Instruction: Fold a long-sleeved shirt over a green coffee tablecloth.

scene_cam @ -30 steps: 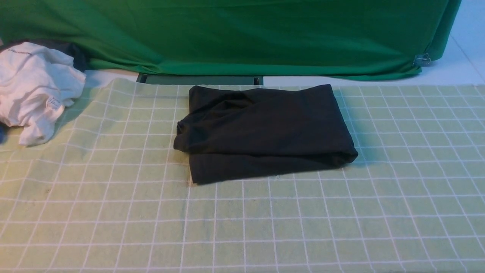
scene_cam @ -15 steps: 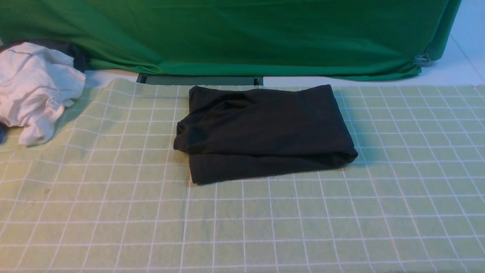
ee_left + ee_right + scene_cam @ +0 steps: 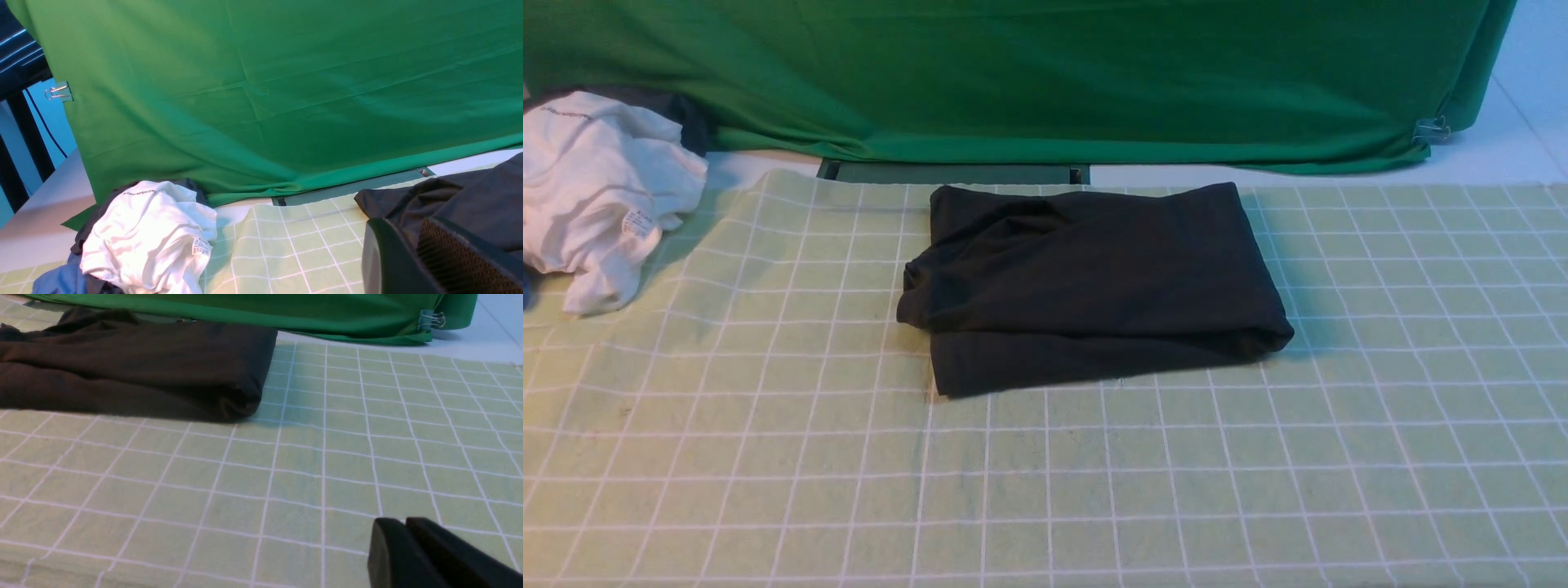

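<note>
The shirt [image 3: 1090, 286] lies folded into a compact black block on the far middle of the tablecloth [image 3: 768, 457], its long axis running left to right, the rounded fold at the right end and looser layers bunched at the left. A white garment [image 3: 596, 196] sits crumpled at the far left edge, well apart from the shirt, over a blue cloth [image 3: 61, 279]. A green backdrop [image 3: 1045, 73] hangs behind. Nothing rests on or against the shirt. The right gripper [image 3: 406, 531] hovers low above bare tablecloth, fingers pressed together and empty. Both fingers of the left gripper [image 3: 408, 261] show, slightly parted.
</note>
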### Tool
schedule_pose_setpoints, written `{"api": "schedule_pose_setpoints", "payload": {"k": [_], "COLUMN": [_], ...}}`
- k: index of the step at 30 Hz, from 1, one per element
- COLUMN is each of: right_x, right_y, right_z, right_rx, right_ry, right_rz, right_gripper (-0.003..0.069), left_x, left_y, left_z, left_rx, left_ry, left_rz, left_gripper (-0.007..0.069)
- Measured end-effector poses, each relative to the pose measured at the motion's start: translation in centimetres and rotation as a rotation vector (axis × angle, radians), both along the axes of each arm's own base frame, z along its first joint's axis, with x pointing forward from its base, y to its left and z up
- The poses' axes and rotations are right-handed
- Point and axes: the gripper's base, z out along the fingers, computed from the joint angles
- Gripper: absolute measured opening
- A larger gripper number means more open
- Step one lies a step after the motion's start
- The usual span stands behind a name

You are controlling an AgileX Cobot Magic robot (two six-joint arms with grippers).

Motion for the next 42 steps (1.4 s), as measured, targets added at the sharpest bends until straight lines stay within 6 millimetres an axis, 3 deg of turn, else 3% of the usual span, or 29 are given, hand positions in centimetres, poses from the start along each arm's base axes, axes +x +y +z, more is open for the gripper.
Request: {"api": "schedule_pose_setpoints", "payload": {"k": [3, 10, 12, 18, 34, 42], "right_x": [0.0, 0.0, 0.0, 0.0, 0.0, 0.0], "right_y": [0.0, 0.0, 0.0, 0.0, 0.0, 0.0], "right_z": [0.0, 0.0, 0.0, 0.0, 0.0, 0.0], "right_rx": [0.000, -0.001, -0.001, 0.000, -0.001, -0.001], "right_ry": [-0.001, 0.000, -0.002, -0.005, -0.005, -0.005], "right_rz": [0.000, 0.003, 0.006, 0.009, 0.009, 0.009], "right_gripper": [0.0095, 0.0107, 0.0114, 0.0132, 0.0157, 0.0174], "left_x": [0.1, 0.1, 0.4, 0.4, 0.5, 0.5], "left_y": [-0.1, 0.4, 0.6, 1.0, -0.1, -0.2], "left_z": [-0.4, -5.5, -8.2, -11.0, -11.2, -11.2], "left_rx": [-0.001, -0.065, -0.121, -0.210, -0.241, -0.270], "left_ry": [-0.022, -0.055, -0.010, 0.190, 0.235, 0.237], "left_rz": [-0.010, 0.105, 0.157, 0.236, 0.047, 0.038], "left_gripper": [0.0062, 0.0062, 0.0062, 0.0074, 0.0084, -0.0032]}}
